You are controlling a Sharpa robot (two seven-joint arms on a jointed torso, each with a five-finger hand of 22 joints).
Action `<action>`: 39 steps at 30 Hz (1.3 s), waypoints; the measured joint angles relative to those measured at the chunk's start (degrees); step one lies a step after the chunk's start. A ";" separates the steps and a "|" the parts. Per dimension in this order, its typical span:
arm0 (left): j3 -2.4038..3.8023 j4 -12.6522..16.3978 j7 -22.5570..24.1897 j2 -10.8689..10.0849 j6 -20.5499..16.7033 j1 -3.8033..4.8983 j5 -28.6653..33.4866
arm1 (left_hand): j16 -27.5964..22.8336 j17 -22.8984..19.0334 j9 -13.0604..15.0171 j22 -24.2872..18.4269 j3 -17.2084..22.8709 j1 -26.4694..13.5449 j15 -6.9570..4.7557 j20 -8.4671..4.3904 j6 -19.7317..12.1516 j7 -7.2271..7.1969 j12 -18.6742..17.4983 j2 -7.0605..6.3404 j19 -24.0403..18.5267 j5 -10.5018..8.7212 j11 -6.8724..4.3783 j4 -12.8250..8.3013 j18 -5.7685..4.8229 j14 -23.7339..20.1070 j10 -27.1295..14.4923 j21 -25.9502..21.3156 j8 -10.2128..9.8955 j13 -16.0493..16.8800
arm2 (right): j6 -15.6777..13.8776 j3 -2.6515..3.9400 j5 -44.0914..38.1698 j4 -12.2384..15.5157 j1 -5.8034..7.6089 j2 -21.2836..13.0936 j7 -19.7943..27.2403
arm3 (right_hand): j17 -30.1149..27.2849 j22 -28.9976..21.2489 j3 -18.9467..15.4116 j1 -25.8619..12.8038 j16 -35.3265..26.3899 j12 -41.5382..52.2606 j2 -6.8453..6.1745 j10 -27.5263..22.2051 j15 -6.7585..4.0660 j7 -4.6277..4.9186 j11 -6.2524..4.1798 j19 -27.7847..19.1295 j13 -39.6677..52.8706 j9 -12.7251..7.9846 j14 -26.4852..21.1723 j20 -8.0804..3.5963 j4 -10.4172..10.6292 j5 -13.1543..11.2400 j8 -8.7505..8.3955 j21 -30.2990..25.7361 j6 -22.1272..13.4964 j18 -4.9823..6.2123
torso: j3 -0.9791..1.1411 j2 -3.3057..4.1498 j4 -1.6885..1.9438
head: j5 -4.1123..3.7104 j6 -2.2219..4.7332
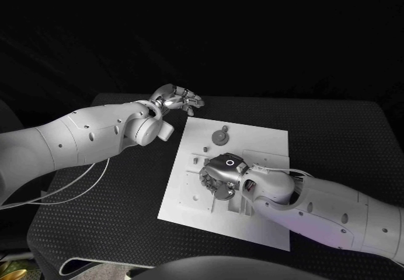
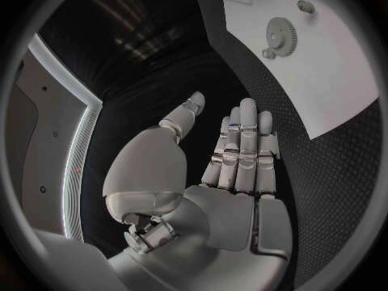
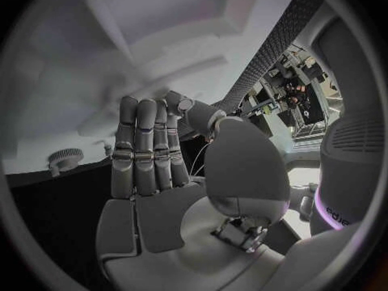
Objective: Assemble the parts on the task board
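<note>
task board (image 1: 190, 192), a white plate, is lying in the middle of the black bench (image 1: 101, 233), with its long axis running from the near edge toward the far edge. a small gear-shaped part (image 1: 219, 136) is sitting on the far portion of the board, and smaller pegs are standing nearer the middle, beside raised fixtures. the right robot hand (image 1: 224, 177) is hovering directly over the board's central fixtures, palm down; in the right wrist view its fingers (image 3: 144, 145) are lying curled and close together, with nothing visibly held, though whether the fingertips are touching the board cannot be told. the left robot hand (image 1: 177, 98) is hanging off the board, just beyond its far left corner, fingers (image 2: 242, 149) extended side by side and holding nothing. the gear part is lying between the two hands, toward the far edge from the right robot hand and toward the near right from the left robot hand. judged from this, the right robot hand is the nearer to the central parts, the left to the gear.
</note>
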 measured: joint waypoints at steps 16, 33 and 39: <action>0.00 -0.02 -0.13 -0.43 0.00 0.01 0.00 | 0.00 -0.01 0.01 0.04 0.00 0.00 0.00 0.00 0.00 0.00 0.00 0.00 0.00 0.00 -0.01 0.00 0.00 0.00 0.01 0.00 0.00 -0.05 | -2.56 -0.07 4.75 0.76 0.01 -2.69 2.24 | -1.81 1.39 -4.86 -1.81 1.66 -5.30 -4.09 -18.99 6.29 6.14 5.70 -9.73 -7.96 -4.19 -12.36 3.57 -0.56 1.36 -7.98 -5.23 -16.37 -0.64 | 0.00 -0.03 0.01 | -0.24 0.30; -0.01 -0.53 -0.19 -0.68 0.00 0.01 0.00 | 0.00 0.09 -0.04 0.08 0.00 0.00 0.00 0.01 0.00 0.00 0.00 0.00 -0.01 0.00 -0.02 0.00 0.00 0.00 0.02 -0.22 0.00 -0.09 | -3.68 3.74 10.76 8.55 4.94 -12.95 2.22 | -4.53 2.16 -2.60 -0.93 7.57 -2.76 -4.35 -16.01 5.19 4.80 6.07 -7.66 -10.31 -4.22 -12.08 3.21 0.81 1.71 -5.62 -4.70 -14.87 0.96 | 0.06 -0.08 -0.08 | -1.05 1.46; -0.01 -0.94 -0.13 -0.66 0.00 0.01 0.00 | 0.00 0.09 -0.04 0.13 0.00 0.00 0.00 0.09 0.00 0.00 0.00 0.00 -0.09 0.00 -0.02 0.00 0.00 0.00 0.02 -0.22 0.00 -0.09 | -2.19 4.65 16.56 11.14 7.31 -17.71 2.54 | -5.65 2.16 -5.54 -2.99 9.88 -1.22 -3.40 -12.17 3.67 5.03 4.64 -5.16 -9.96 -4.15 -10.13 1.90 1.64 3.36 -4.31 -3.39 -12.89 0.73 | 0.09 -0.12 -0.18 | -1.46 1.95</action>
